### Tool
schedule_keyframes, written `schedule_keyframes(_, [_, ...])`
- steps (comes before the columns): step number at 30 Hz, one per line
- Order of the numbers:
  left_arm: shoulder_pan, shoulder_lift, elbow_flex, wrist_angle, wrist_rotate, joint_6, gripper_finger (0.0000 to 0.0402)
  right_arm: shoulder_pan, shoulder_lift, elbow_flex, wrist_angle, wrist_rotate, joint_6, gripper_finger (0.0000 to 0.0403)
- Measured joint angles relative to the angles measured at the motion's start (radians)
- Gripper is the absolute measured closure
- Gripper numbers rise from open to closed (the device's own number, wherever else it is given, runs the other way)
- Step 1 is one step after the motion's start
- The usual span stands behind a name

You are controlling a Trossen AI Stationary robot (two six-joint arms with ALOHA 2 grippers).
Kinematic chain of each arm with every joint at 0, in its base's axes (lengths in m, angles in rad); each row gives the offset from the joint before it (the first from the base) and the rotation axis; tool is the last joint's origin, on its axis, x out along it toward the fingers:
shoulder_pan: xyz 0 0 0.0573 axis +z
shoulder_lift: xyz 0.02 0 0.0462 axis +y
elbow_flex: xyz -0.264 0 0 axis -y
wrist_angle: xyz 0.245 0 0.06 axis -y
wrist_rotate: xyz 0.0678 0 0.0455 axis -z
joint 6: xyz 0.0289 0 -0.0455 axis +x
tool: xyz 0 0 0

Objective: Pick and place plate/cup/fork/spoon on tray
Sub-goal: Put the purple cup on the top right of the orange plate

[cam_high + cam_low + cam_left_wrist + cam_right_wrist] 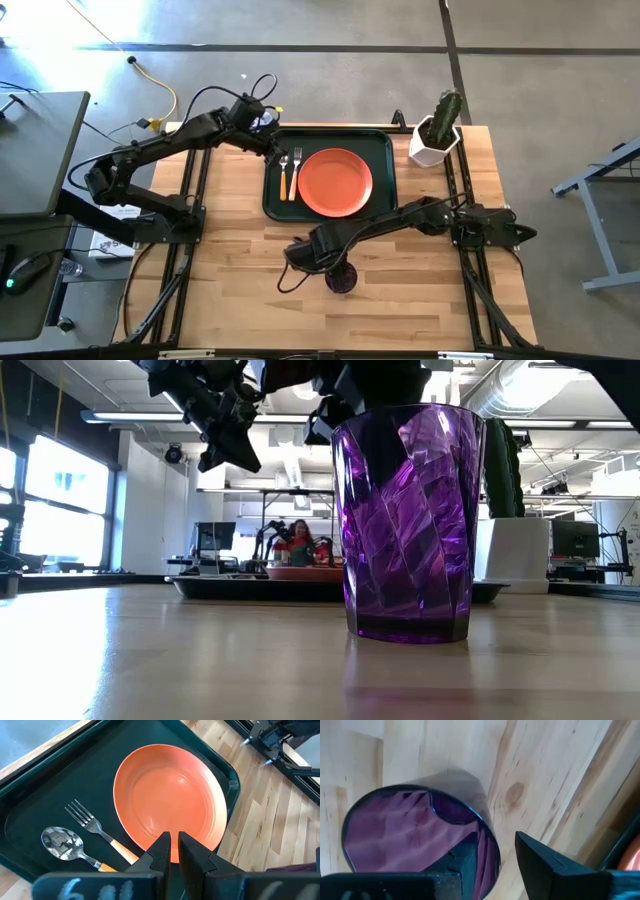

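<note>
The dark green tray (383, 150) lies at the table's far middle. On it rest the orange plate (335, 182), the fork (297, 172) and the spoon (284, 176), side by side left of the plate. The purple cup (342, 280) stands upright on its base on the bare wood near the table's near edge. My right gripper (495, 842) points down over it, open, one finger inside the cup (395, 835) and one outside its rim (487, 837). My left gripper (174, 837) is shut and holds nothing. It hangs above the tray's left part.
A white planter with a green cactus (436, 135) stands at the table's far right corner, beside the tray. Bare wood lies between the tray and the cup. In the low view a person (298, 540) sits in the room beyond the table.
</note>
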Motion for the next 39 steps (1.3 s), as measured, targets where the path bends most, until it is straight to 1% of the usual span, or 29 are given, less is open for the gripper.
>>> schedule_keyframes(3, [0.000,0.000,0.000,-0.022,0.000,0.001,0.0376,0.000,0.003,0.000,-0.004,0.006,0.005,0.0305])
schedule_keyframes(9, [0.000,0.000,0.000,-0.053,-0.002,0.001,0.0376,-0.005,0.003,0.000,-0.007,0.005,0.024,0.0386])
schedule_keyframes(10, [0.000,0.000,0.000,-0.053,-0.002,0.000,0.0376,-0.005,0.003,0.000,-0.009,0.004,0.025,0.0394])
schedule_keyframes(19, [0.000,0.000,0.000,-0.052,-0.002,0.001,0.0376,-0.029,-0.006,0.000,-0.044,-0.008,0.006,0.0399])
schedule_keyframes(26, [0.000,0.000,0.000,-0.053,-0.003,-0.023,0.0376,-0.089,-0.077,0.000,-0.043,-0.007,-0.002,0.0401])
schedule_keyframes(29, [0.000,0.000,0.000,-0.052,-0.003,-0.010,0.0376,-0.124,-0.114,0.000,-0.043,-0.001,0.004,0.0402])
schedule_keyframes(36, [0.000,0.000,0.000,-0.052,-0.005,0.002,0.0376,-0.218,-0.203,0.000,-0.043,0.061,0.031,0.0402])
schedule_keyframes(39, [0.000,0.000,0.000,-0.052,-0.005,0.002,0.0376,-0.264,-0.243,0.000,-0.043,0.110,0.048,0.0402])
